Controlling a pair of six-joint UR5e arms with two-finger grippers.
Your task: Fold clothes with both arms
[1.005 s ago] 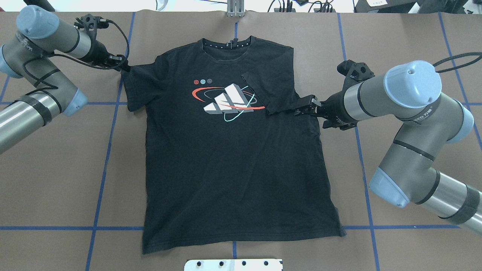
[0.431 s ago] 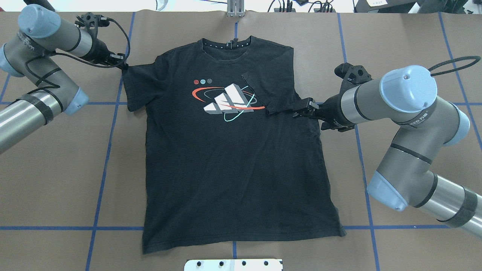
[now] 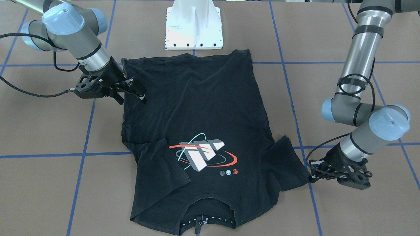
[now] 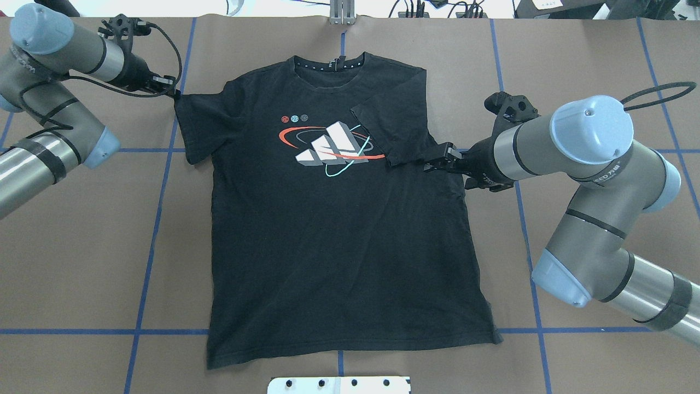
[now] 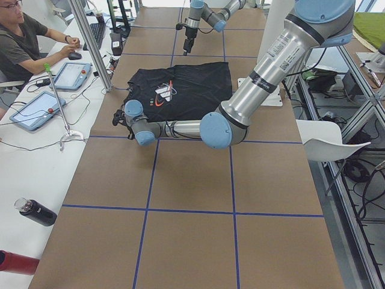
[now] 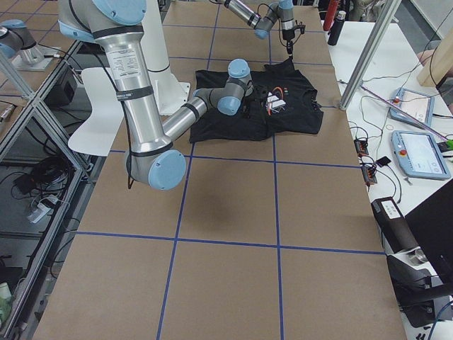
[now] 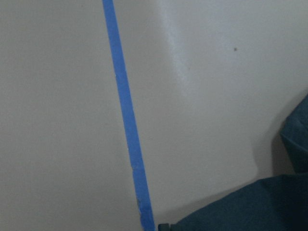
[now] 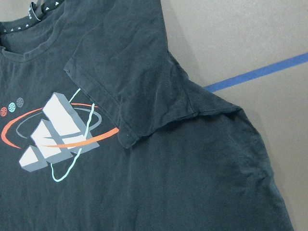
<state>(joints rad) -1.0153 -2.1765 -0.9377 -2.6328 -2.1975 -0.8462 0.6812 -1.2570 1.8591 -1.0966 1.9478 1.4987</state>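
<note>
Shirt (image 4: 339, 235): black, flat and face up on the bench (image 4: 590, 60), collar away from the robot.
Right sleeve (image 4: 396, 131): folded inward, hem touching the logo (image 4: 328, 145).
Right claw (image 4: 438, 158): wide and empty, low over the shirt's side just beside that fold; apparently let go.
Left claw (image 4: 172, 92): pinched on the left sleeve (image 4: 194, 123) tip and holding it taut, presumably for the matching fold.

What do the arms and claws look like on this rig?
The left arm and right arm match: silver tubes, grey joints, round light-blue caps, and black bands around the tubes. The right arm has printed lettering on a joint. The left claw and right claw are black and two-fingered, with black cables looping off the wrists.
</note>
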